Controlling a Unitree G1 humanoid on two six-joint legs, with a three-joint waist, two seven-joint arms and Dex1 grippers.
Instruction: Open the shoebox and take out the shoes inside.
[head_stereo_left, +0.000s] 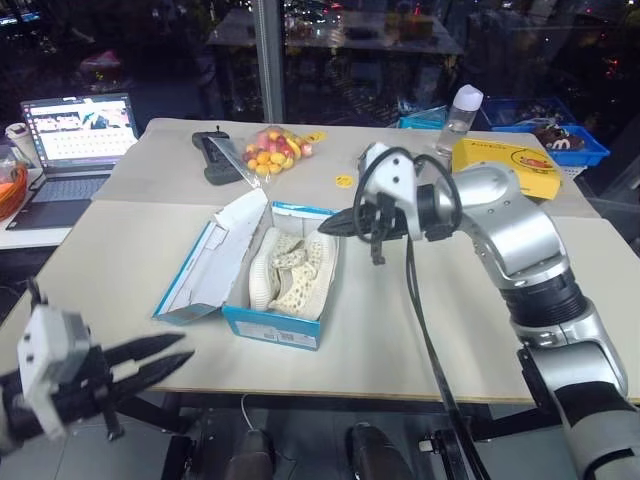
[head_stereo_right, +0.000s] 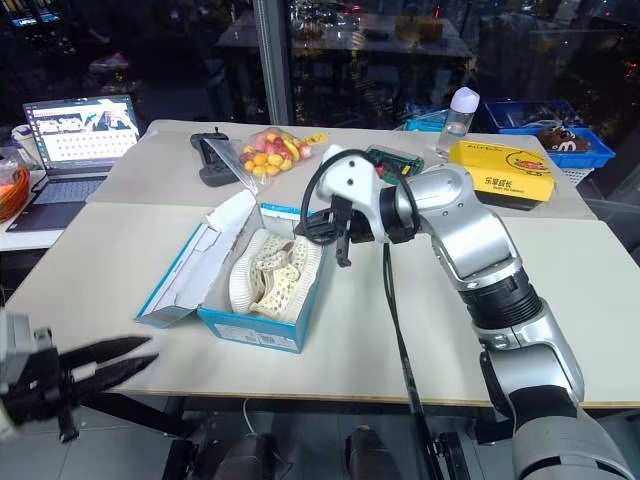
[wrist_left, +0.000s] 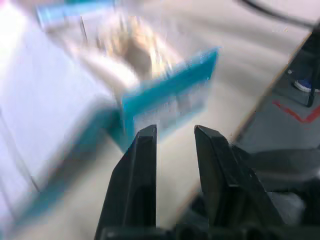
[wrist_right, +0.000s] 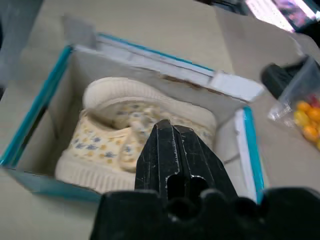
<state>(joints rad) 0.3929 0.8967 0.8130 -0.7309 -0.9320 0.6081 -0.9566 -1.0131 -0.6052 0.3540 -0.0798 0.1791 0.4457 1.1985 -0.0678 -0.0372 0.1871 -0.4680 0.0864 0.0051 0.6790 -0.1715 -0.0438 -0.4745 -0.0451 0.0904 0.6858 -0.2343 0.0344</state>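
Note:
The blue shoebox (head_stereo_left: 270, 328) stands open in the middle of the table, its white-lined lid (head_stereo_left: 215, 260) folded back to the left. Both cream flower-patterned shoes (head_stereo_left: 295, 270) lie side by side inside it. My right gripper (head_stereo_left: 325, 225) is shut and empty. It points left and hovers just above the box's far right rim, over the shoes (wrist_right: 115, 145). My left gripper (head_stereo_left: 187, 348) hangs low at the near left, off the table's front edge. Its fingers stand a narrow gap apart with nothing between them and point toward the box's front corner (wrist_left: 170, 95).
A black cable (head_stereo_left: 420, 320) droops from my right arm across the table. At the back are a laptop (head_stereo_left: 75, 135), a black controller (head_stereo_left: 215, 155), a bag of coloured balls (head_stereo_left: 272, 150), a yellow box (head_stereo_left: 505, 165), a bottle (head_stereo_left: 462, 110) and a blue basket (head_stereo_left: 550, 125).

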